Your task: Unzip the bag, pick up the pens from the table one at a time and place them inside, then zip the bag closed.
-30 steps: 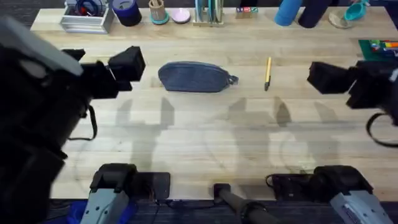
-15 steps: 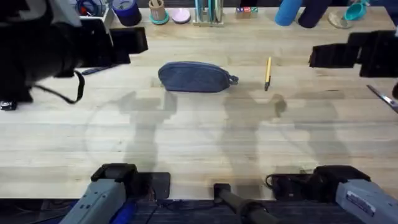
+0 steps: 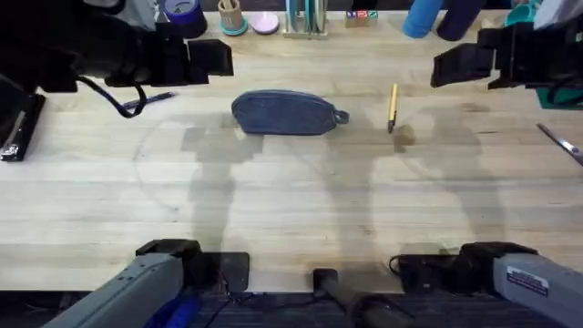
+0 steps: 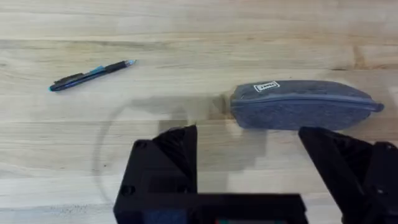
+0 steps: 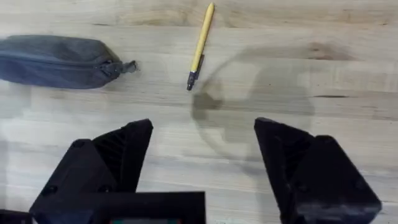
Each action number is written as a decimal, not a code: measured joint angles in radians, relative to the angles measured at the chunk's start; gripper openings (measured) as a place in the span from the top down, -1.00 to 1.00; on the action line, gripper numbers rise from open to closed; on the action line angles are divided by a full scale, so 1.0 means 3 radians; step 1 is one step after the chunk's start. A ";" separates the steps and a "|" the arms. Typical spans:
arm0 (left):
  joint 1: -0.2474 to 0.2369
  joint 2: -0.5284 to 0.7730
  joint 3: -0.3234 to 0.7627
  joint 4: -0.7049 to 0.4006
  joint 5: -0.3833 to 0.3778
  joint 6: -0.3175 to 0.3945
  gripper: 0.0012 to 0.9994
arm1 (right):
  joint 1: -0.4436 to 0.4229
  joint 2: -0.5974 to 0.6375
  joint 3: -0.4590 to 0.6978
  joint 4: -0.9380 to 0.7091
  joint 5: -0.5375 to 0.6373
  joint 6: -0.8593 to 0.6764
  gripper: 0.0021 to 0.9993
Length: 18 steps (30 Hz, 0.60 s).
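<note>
Both arms have swung farther from the robot since a second ago, so the left gripper (image 3: 214,62) now hangs over the far left of the table (image 3: 291,210) and the right gripper (image 3: 453,66) over the far right, while the bag (image 3: 284,112) and the yellow pen (image 3: 393,107) lie where they were. Each gripper's fingers are spread wide and hold nothing. The bag sits far and near the middle, zipped shut, its small pull tab (image 5: 129,66) sticking out at the right end toward the yellow pen, which lies just right of it and apart. A dark blue pen (image 4: 92,74) lies on the wood left of the bag, well apart. The bag looks soft and light, likely to slide or crumple if tugged, so one gripper should probably pin the left end while the other pinches the tab. The pens look stiff, light and prone to rolling; a pinch across the middle of the barrel seems safest.
</note>
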 joint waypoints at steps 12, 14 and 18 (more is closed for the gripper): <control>0.0000 0.0030 0.0000 0.0004 0.0000 0.0011 -0.99 | 0.0000 0.0002 0.0001 -0.0001 -0.0016 0.0000 -0.99; 0.0000 0.0030 0.0000 0.0003 0.0006 0.0085 -0.99 | 0.0000 0.0002 0.0001 -0.0001 -0.0016 0.0000 -0.99; 0.0000 0.0030 0.0000 0.0013 0.0157 0.0467 -0.99 | 0.0000 0.0003 0.0001 0.0000 -0.0016 0.0000 -0.99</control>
